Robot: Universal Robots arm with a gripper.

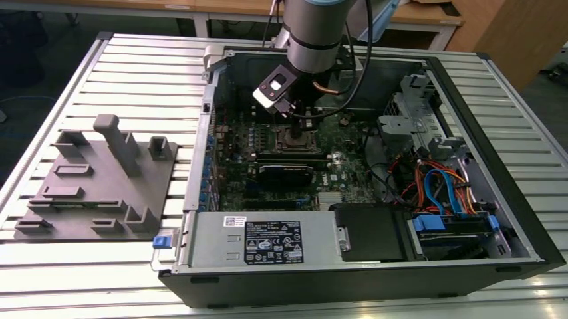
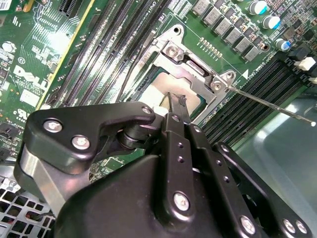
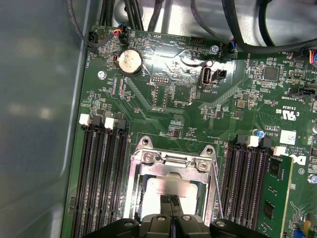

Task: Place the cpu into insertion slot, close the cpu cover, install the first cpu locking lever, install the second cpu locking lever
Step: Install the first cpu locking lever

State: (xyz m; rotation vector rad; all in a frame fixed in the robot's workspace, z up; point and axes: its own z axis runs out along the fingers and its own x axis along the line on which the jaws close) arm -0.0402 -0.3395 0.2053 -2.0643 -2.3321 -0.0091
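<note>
Silver-grey arm, matte black end effector.
Smooth round tube, banded by a black ring towards the wrist; white-and-black camera box mounted at the wrist; thin black cables looping along the flank on the exterior view's right. Chunky black linkage plates with rounded corners, pinned with bright silver round-headed screws, dotted with small holes, tapering to two slim black fingers.
</note>
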